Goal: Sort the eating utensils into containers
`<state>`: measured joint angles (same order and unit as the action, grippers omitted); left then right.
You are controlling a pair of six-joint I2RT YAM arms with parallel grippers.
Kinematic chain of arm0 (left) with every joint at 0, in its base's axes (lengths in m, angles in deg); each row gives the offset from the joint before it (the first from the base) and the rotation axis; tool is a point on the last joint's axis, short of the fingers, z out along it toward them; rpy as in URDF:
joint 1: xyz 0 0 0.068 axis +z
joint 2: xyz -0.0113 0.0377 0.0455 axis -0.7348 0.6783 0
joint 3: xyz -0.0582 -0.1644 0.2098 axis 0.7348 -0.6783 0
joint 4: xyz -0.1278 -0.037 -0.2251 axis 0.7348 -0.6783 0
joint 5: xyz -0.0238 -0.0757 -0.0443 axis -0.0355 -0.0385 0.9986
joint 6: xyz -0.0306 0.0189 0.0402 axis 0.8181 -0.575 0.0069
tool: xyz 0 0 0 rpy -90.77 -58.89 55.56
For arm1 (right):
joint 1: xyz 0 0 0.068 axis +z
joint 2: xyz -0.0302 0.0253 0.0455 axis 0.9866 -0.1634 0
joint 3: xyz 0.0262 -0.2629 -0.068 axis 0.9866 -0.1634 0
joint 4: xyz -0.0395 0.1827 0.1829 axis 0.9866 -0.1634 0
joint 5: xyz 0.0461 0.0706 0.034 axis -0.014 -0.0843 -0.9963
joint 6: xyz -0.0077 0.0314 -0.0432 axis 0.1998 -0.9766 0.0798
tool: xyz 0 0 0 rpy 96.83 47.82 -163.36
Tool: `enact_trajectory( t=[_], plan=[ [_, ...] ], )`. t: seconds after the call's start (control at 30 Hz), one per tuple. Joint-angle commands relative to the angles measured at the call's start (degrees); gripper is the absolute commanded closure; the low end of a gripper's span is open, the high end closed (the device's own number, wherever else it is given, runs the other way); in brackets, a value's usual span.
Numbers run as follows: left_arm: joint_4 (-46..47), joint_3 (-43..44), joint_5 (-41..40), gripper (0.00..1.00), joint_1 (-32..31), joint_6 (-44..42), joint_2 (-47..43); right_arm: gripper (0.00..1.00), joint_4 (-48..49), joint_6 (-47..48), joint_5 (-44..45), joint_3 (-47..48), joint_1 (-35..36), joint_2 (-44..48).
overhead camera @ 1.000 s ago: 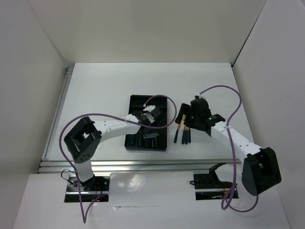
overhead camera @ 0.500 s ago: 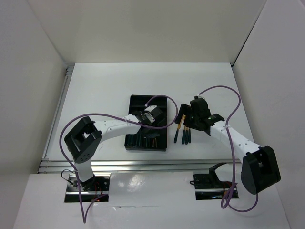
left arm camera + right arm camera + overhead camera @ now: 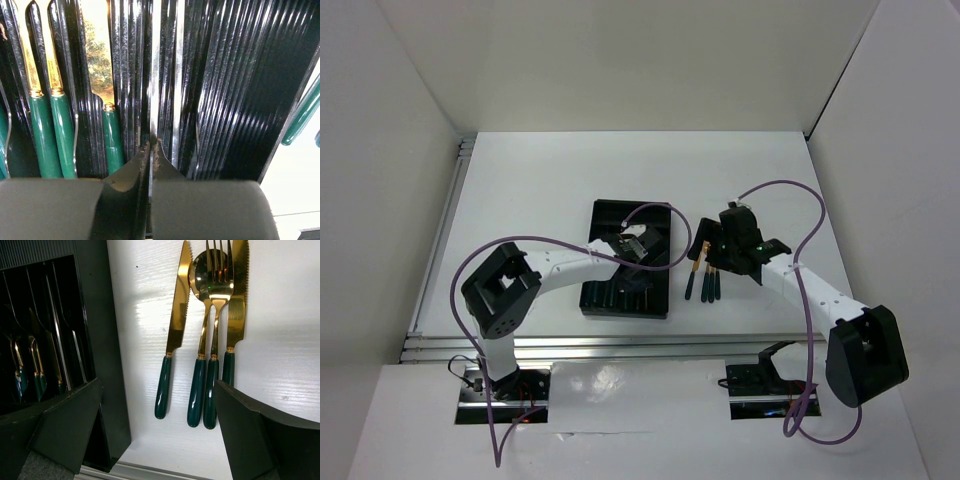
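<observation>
Left wrist: your left pincer [image 3: 151, 149] is pinched closed, nothing clearly held, over the black tray [image 3: 235, 100] with green-handled cutlery [image 3: 60, 130] inside. Your right pincer [image 3: 157, 390] gapes wide above four utensils [image 3: 212, 330] on the counter [image 3: 280, 340] beside the tray.

Item 1: flat white matte worktop [image 3: 570, 180], rectangular; a faint horizontal grain shows close up.

Item 2: three plain white wall panels enclosing the worktop, at the back [image 3: 620, 60], the left [image 3: 370, 200] and the right [image 3: 900, 150].

Item 3: silver aluminium rails, one set running along the worktop's left edge [image 3: 445, 230], another along its near edge [image 3: 620, 347].

Item 4: glossy white board [image 3: 640, 400] just beyond the near rails, carrying a pale reflection.
</observation>
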<state>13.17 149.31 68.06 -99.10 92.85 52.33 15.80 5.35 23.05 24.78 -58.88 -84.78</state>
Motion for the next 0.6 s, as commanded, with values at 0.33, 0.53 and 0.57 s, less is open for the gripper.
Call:
enact_trajectory(
  t=[0.33,0.53,0.57],
  plan=[
    [-4.6,7.2,-2.7,0.73,-0.2,-2.6,-0.1,0.00,1.6,-0.2,0.5,-0.5,-0.7,1.0],
    [-7.0,11.4,-3.8,0.67,-0.2,-5.3,-0.6,0.02,1.6,1.8,-0.6,0.1,-0.7,0.3],
    [-7.6,12.7,-3.8,0.66,-0.2,-5.8,-1.4,0.04,2.2,2.4,-1.1,0.1,-0.7,-0.4]
  ],
)
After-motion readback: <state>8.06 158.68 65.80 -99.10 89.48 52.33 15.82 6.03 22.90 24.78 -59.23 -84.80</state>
